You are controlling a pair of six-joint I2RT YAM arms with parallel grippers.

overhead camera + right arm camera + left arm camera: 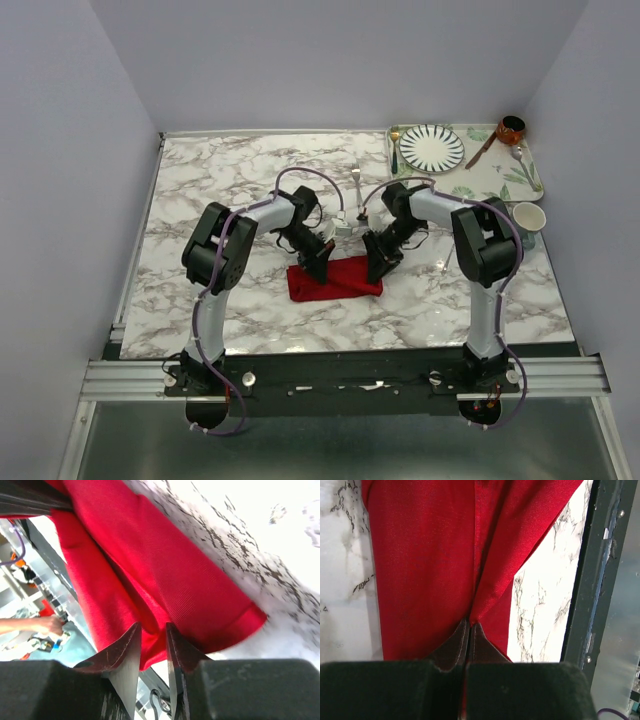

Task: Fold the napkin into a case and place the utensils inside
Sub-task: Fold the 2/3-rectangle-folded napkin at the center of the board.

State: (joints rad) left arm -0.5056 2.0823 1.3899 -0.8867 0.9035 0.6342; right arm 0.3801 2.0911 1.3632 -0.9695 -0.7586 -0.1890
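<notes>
As left gripper [469, 626] pinches napkin [425, 560], marble [230, 180] surrounds.

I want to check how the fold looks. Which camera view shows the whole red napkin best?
The top external view: nearly the whole napkin shows there as a folded strip, with only its far edge partly covered by the arms. The left wrist view shows only a close stretch of it with a crease, the right wrist view only one end.
</notes>
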